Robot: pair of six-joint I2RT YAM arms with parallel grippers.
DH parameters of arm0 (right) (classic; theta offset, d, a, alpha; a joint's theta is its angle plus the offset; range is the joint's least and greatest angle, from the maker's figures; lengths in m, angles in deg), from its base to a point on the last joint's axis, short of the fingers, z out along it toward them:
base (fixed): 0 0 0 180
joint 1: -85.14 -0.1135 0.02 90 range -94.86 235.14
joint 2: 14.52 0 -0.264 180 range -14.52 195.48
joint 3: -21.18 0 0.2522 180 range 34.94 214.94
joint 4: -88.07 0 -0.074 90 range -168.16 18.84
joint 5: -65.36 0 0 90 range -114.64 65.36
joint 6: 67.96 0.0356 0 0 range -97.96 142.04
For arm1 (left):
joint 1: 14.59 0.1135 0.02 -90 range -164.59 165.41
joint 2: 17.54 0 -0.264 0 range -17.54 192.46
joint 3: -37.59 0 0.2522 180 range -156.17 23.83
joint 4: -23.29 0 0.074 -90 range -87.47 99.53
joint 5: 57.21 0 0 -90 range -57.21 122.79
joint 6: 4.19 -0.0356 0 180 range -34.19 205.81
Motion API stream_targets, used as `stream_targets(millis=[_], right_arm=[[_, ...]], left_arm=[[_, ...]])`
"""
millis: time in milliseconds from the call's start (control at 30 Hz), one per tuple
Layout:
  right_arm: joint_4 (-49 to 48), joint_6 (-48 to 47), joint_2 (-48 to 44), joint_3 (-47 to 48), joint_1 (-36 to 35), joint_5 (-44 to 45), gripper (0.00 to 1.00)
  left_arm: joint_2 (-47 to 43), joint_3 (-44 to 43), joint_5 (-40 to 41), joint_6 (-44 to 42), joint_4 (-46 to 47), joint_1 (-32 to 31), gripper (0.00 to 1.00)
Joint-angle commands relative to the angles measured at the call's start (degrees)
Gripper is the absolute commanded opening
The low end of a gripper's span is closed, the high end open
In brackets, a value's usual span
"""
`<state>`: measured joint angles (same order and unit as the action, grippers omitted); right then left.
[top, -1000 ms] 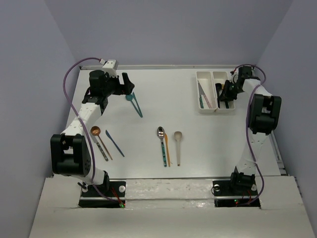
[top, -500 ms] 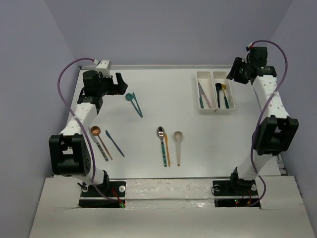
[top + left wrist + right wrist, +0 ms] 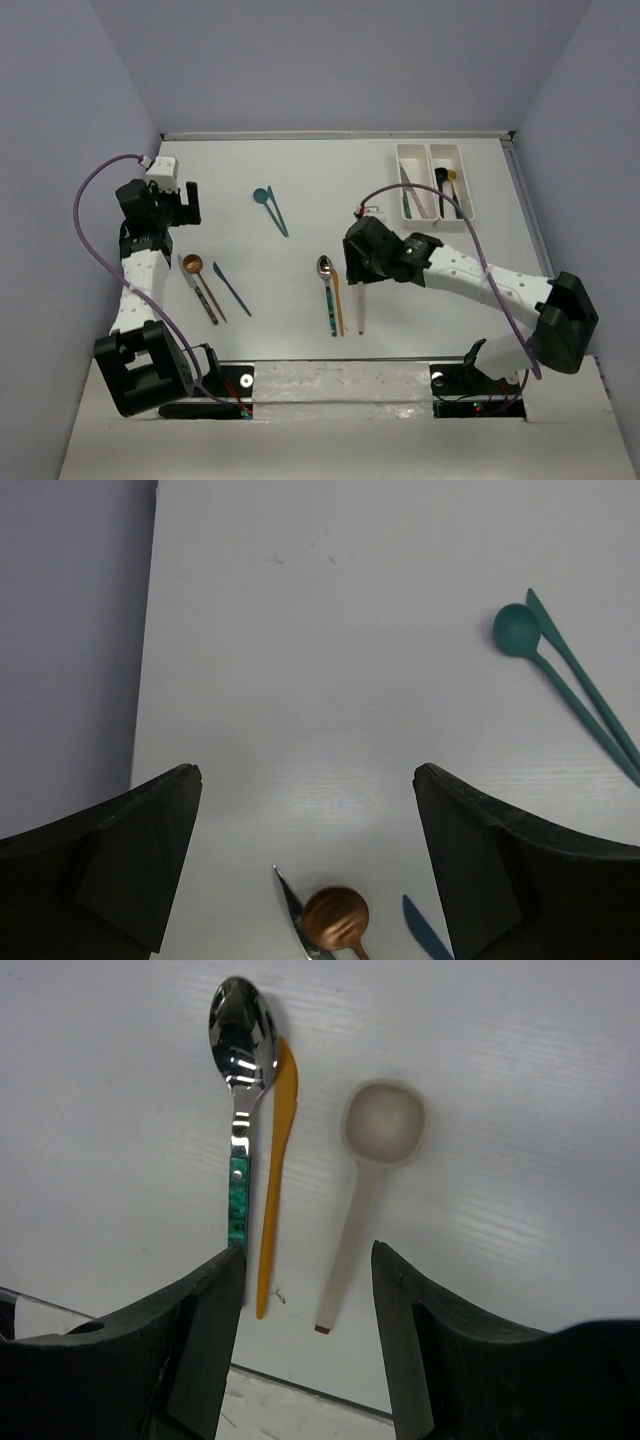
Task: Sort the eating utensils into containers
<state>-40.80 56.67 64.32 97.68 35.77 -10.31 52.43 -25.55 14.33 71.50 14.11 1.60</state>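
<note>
Two joined white trays [image 3: 431, 222] stand at the back right with several utensils in them. A teal spoon [image 3: 262, 195] and a teal knife [image 3: 277, 216] lie left of centre. A copper spoon [image 3: 193, 264], a silver knife [image 3: 201, 295] and a blue knife [image 3: 231, 289] lie at the left. A silver-bowled spoon [image 3: 326, 290], an orange knife [image 3: 338, 300] and a beige spoon [image 3: 360, 312] lie in the middle. My left gripper [image 3: 188, 206] is open and empty, above the table just beyond the copper spoon [image 3: 336, 917]. My right gripper [image 3: 353, 262] is open, above the beige spoon [image 3: 383, 1125], whose handle shows between its fingers.
The table's near edge [image 3: 300, 1390] lies just below the handle ends in the right wrist view. The left wall [image 3: 70, 640] is close to my left gripper. The teal spoon [image 3: 517, 630] and teal knife [image 3: 585, 675] lie to its far right.
My right arm swung from the trays down to the table's middle, over the beige spoon. My left arm drew back from the teal pair towards the left, near the copper spoon.
</note>
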Motion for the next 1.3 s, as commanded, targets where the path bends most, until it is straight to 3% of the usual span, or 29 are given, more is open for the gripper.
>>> stream_targets(millis=[0,133,633,667,700,800,933,1033,1067,1167,1267], right_arm=[[-1.0,10.6,5.5,0.0,-5.7,6.3,0.60],[-2.6,12.7,13.4,-0.1,-7.2,3.7,0.61],[-3.1,17.5,23.0,-3.6,-7.8,7.9,0.52],[-3.3,17.3,23.6,-3.4,-7.8,8.0,0.50],[-3.6,17.2,24.2,-3.2,-7.8,8.5,0.39],[-3.5,17.5,24.7,-3.0,-7.8,9.7,0.18],[-3.2,18.0,22.0,-3.5,-7.8,11.6,0.15],[-2.8,17.3,18.7,-3.2,-7.1,13.0,0.06],[-2.7,15.8,17.9,-2.8,-7.1,14.1,0.00],[-2.8,11.6,14.4,0.9,-5.9,15.5,0.00],[-2.7,-0.6,10.8,6.9,-0.7,17.1,0.00]], left_arm=[[-4.5,5.6,3.0,-6.4,-0.2,0.5,0.99],[-7.2,10.9,5.6,-7.1,1.7,0.5,0.99],[-10.0,14.2,4.7,-7.5,3.1,0.4,0.99],[-10.0,14.3,4.8,-7.6,3.2,0.5,0.99],[-10.0,14.4,5.0,-7.7,3.3,0.5,0.99],[-10.3,14.8,5.4,-7.8,3.4,0.5,0.99],[-10.5,15.1,5.4,-7.9,3.6,0.5,0.99],[-11.0,15.7,5.6,-7.9,3.9,0.5,0.99],[-11.1,15.9,5.6,-7.9,4.0,0.5,0.99],[-11.7,16.7,5.3,-8.1,4.5,0.5,0.99],[-12.1,16.9,4.8,-8.2,4.5,0.5,0.99]])
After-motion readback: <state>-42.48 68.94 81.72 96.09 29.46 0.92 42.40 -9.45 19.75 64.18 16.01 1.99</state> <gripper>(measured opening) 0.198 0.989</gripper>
